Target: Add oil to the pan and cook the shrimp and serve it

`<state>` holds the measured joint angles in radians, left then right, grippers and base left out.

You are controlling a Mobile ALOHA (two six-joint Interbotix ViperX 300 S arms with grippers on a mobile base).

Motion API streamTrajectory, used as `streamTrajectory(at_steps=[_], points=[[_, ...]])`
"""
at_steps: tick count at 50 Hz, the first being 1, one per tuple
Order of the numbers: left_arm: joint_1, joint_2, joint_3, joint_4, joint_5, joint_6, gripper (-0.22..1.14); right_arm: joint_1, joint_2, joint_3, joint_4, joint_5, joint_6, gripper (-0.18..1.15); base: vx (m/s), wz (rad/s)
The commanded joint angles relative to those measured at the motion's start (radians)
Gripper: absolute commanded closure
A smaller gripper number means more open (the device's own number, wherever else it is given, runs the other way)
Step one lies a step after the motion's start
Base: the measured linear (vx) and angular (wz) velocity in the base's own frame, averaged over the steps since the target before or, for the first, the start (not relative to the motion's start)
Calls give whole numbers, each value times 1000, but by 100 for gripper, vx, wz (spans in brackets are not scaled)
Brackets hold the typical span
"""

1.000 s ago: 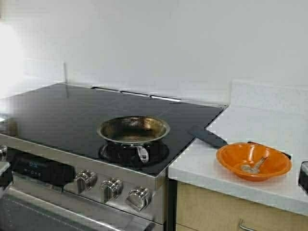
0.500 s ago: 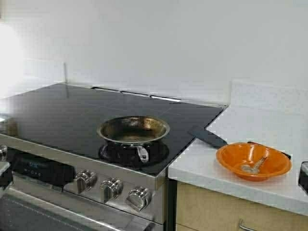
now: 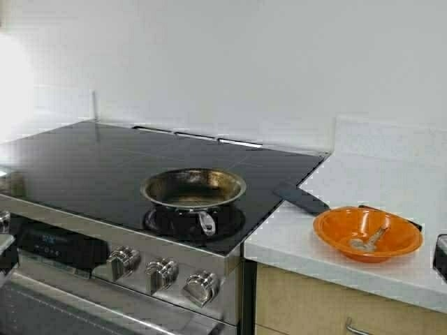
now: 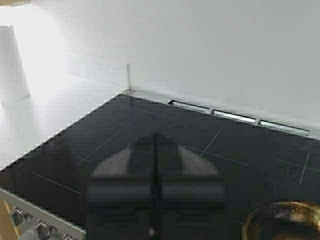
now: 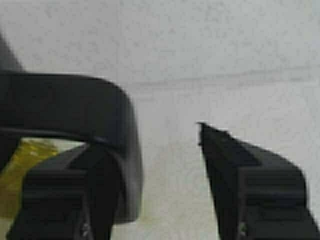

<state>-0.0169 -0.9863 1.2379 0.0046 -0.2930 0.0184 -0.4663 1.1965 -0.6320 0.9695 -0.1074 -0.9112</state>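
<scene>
The steel pan (image 3: 193,187) sits on the front burner of the black cooktop (image 3: 105,160), its dark inside bare; its rim also shows in the left wrist view (image 4: 285,220). The pale shrimp (image 3: 367,241) lies in an orange bowl (image 3: 335,234) on the white counter, right of the stove. My left gripper (image 4: 156,190) hovers shut and empty over the cooktop, left of the pan. My right gripper (image 5: 160,165) is open, with the carafe's black handle (image 5: 75,105) just inside one finger and far from the other. Yellow oil (image 5: 20,175) shows behind the handle.
A black spatula (image 3: 302,199) lies across the cooktop's edge onto the counter (image 3: 363,181) behind the bowl. Stove knobs (image 3: 160,273) line the front panel. A white wall runs close behind the stove. A dark object (image 3: 440,255) sits at the right edge of the high view.
</scene>
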Motion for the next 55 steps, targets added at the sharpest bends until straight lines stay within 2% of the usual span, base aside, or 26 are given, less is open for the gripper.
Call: streamTrajectory(at_steps=[1,28,48,55], points=[[3,3,-26,0,-8,-2,89,2,-72,-14,2,35,5,14,0,0],[3,3,-20,0,-8,0,89,-6,-110,84,3,44,11,14,0,0],[3,3,-14,0,-8,-5,89,-6,-179,222,11,44,14,14,0,0],[3,3,-9,-2,-8,-5,89,-8,-179,215,14,31,26,14,0,0]])
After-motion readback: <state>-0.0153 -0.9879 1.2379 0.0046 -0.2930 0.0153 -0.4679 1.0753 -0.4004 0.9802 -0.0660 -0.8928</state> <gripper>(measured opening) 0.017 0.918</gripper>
